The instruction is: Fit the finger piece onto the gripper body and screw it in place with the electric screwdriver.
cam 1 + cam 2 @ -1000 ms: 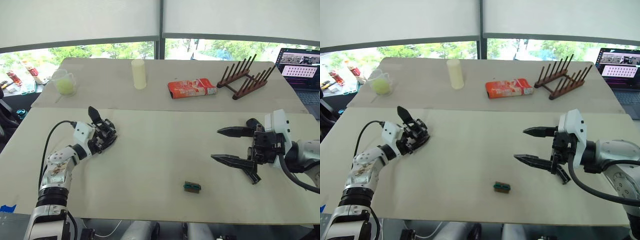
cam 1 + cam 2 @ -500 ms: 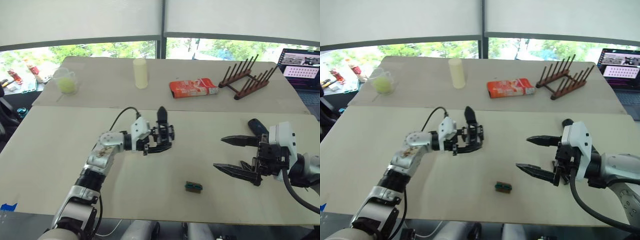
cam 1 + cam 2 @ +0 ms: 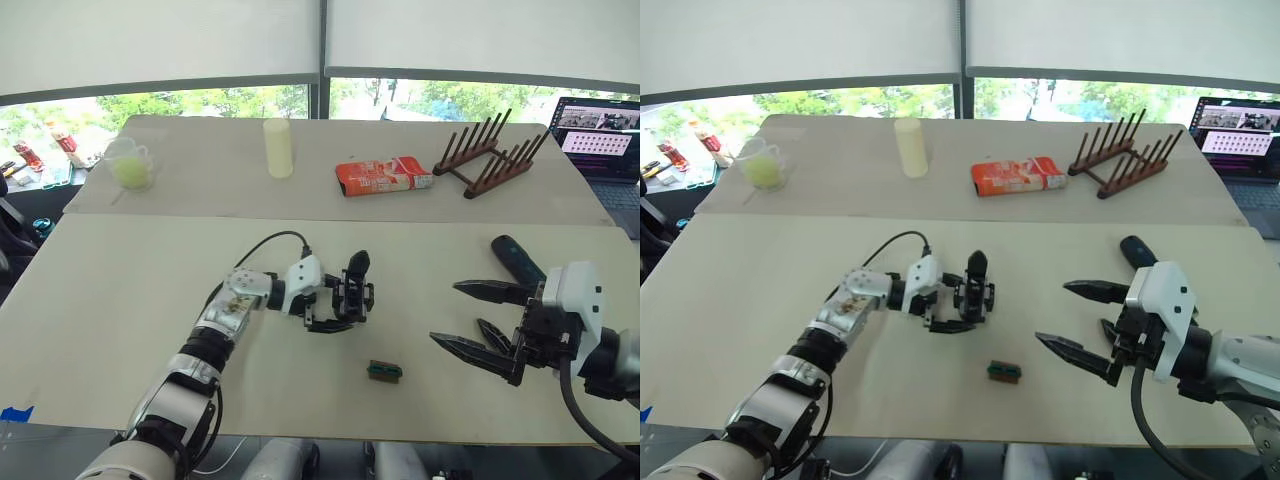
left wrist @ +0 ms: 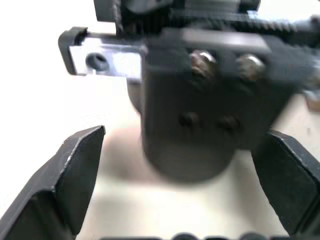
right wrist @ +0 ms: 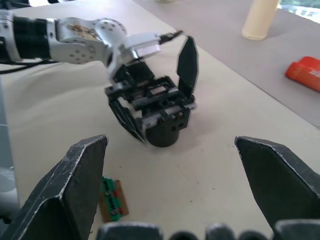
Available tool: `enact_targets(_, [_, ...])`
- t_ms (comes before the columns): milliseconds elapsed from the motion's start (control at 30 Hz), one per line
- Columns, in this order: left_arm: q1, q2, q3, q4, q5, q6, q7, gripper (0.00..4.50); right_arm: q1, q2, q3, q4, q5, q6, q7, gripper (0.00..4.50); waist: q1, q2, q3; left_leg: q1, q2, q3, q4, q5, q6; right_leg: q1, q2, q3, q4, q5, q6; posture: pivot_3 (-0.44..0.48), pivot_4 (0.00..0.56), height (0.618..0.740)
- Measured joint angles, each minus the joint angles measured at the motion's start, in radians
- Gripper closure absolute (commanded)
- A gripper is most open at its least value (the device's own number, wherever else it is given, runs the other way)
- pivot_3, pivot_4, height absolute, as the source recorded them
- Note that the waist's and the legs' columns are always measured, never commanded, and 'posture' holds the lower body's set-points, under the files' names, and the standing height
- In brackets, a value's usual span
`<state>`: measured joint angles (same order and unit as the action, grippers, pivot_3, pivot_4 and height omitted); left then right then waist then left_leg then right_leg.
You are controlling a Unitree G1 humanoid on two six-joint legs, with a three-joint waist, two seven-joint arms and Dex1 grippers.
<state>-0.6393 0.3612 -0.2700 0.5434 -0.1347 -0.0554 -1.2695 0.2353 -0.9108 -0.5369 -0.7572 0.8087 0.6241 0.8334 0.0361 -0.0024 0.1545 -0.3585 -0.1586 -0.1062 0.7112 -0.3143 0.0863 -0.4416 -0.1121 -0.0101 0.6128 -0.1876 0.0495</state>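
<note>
Both arms are white and silver with black wedge-shaped fingers (image 5: pixel 82 172), a black cable looping over the left arm (image 3: pixel 230 310), seemingly plugged in near the wrist.

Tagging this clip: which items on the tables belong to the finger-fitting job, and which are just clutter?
Job: gripper body, between left gripper's open fingers; finger piece; electric screwdriver.

Clutter: green-and-brown block, orange carton, wooden rack, cream cylinder, plastic cup, laptop.

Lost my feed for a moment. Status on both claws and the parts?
Left claw around the gripper body, not gripping it. Right claw open, empty. Finger piece and electric screwdriver on the table by the right claw. Green-and-brown block lies between.
</note>
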Motion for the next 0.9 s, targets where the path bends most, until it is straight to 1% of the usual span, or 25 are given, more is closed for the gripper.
enact_targets(100, [0.067, 0.124, 0.050, -0.144, -0.053, 0.081, -0.055, 0.05, 0.018, -0.070, -0.056, 0.008, 0.006, 0.078, -0.007, 0.00, -0.003, 0.000, 0.000, 0.000, 0.001, 0.000, -0.001, 0.001, 0.001, -0.002, 0.001, 0.000, 0.001, 0.000, 0.000, 0.000, 0.150, 0.740])
enact_targets(167, [0.118, 0.221, 0.085, -0.298, -0.119, 0.182, -0.103, 0.05, 0.023, -0.149, -0.087, 0.032, 0.018, 0.158, 0.000, 0.00, -0.001, 0.001, 0.000, 0.000, 0.001, 0.000, -0.001, 0.000, 0.000, -0.001, 0.001, 0.000, 0.000, 0.000, -0.001, 0.000, 0.150, 0.740])
enact_targets(233, [0.137, 0.282, 0.120, -0.430, -0.190, 0.282, -0.128, 0.05, 0.019, -0.210, -0.105, 0.060, 0.026, 0.229, 0.013, 0.00, 0.004, 0.001, 0.000, 0.000, 0.000, 0.000, 0.000, -0.001, -0.001, 0.001, 0.001, -0.001, -0.001, 0.000, -0.001, 0.000, 0.150, 0.740])
enact_targets(300, [0.146, 0.336, 0.146, -0.554, -0.264, 0.384, -0.143, 0.05, 0.001, -0.274, -0.103, 0.083, 0.049, 0.303, 0.025, 0.00, 0.010, 0.001, 0.000, 0.000, -0.001, 0.000, 0.000, -0.002, -0.002, 0.001, 0.001, -0.001, -0.002, 0.000, -0.001, 0.000, 0.150, 0.740])
enact_targets(333, [0.156, 0.374, 0.156, -0.628, -0.309, 0.442, -0.159, 0.05, -0.024, -0.324, -0.091, 0.102, 0.067, 0.361, 0.028, 0.00, 0.007, 0.001, 0.000, 0.000, -0.001, 0.000, 0.000, -0.003, -0.003, 0.001, 0.001, 0.000, -0.002, 0.000, -0.001, 0.000, 0.150, 0.740])
enact_targets(400, [0.167, 0.420, 0.168, -0.731, -0.365, 0.498, -0.182, 0.05, -0.072, -0.401, -0.051, 0.141, 0.077, 0.445, 0.016, 0.00, 0.004, 0.001, 0.001, 0.001, -0.001, 0.001, 0.000, -0.003, -0.003, 0.002, 0.000, 0.000, -0.002, 0.000, -0.001, 0.000, 0.150, 0.740])
enact_targets(433, [0.169, 0.426, 0.170, -0.771, -0.383, 0.516, -0.185, 0.05, -0.104, -0.433, -0.015, 0.164, 0.081, 0.493, -0.001, 0.00, 0.004, 0.001, 0.001, 0.001, -0.001, 0.001, -0.001, -0.003, -0.003, 0.002, 0.000, -0.001, -0.002, 0.000, -0.001, 0.000, 0.150, 0.740])
enact_targets(500, [0.171, 0.421, 0.170, -0.817, -0.409, 0.536, -0.170, 0.05, -0.181, -0.451, 0.050, 0.216, 0.104, 0.586, -0.037, 0.00, 0.006, 0.001, 0.001, 0.000, 0.000, 0.000, -0.001, -0.003, -0.003, 0.001, -0.002, 0.000, -0.002, 0.000, -0.001, 0.000, 0.150, 0.740])
enact_targets(633, [0.141, 0.364, 0.176, -0.869, -0.461, 0.601, -0.081, 0.05, -0.333, -0.444, 0.200, 0.291, 0.115, 0.720, -0.115, 0.00, 0.005, 0.001, 0.001, -0.001, 0.001, 0.000, -0.001, -0.002, -0.004, 0.000, -0.003, 0.000, -0.002, 0.001, -0.001, 0.000, 0.150, 0.740])
enact_targets(700, [0.126, 0.355, 0.178, -0.896, -0.494, 0.640, -0.050, 0.05, -0.400, -0.430, 0.265, 0.327, 0.109, 0.771, -0.144, 0.00, 0.004, 0.001, 0.001, -0.002, 0.000, 0.000, -0.001, -0.002, -0.004, 0.000, -0.003, 0.000, -0.002, 0.001, -0.001, 0.000, 0.150, 0.740])
enact_targets(833, [0.128, 0.354, 0.179, -0.917, -0.499, 0.649, -0.018, 0.05, -0.439, -0.413, 0.395, 0.379, 0.066, 0.797, -0.158, 0.00, 0.002, 0.001, 0.001, -0.002, 0.000, 0.000, -0.001, -0.001, -0.001, -0.002, -0.002, -0.001, -0.002, 0.001, -0.001, 0.000, 0.150, 0.740])
enact_targets(900, [0.128, 0.354, 0.179, -0.923, -0.500, 0.649, -0.007, 0.05, -0.452, -0.403, 0.440, 0.400, 0.043, 0.800, -0.158, 0.00, 0.002, 0.001, 0.001, -0.003, 0.000, 0.000, -0.001, -0.001, -0.002, -0.002, -0.002, -0.001, -0.002, 0.001, -0.001, 0.000, 0.150, 0.740])
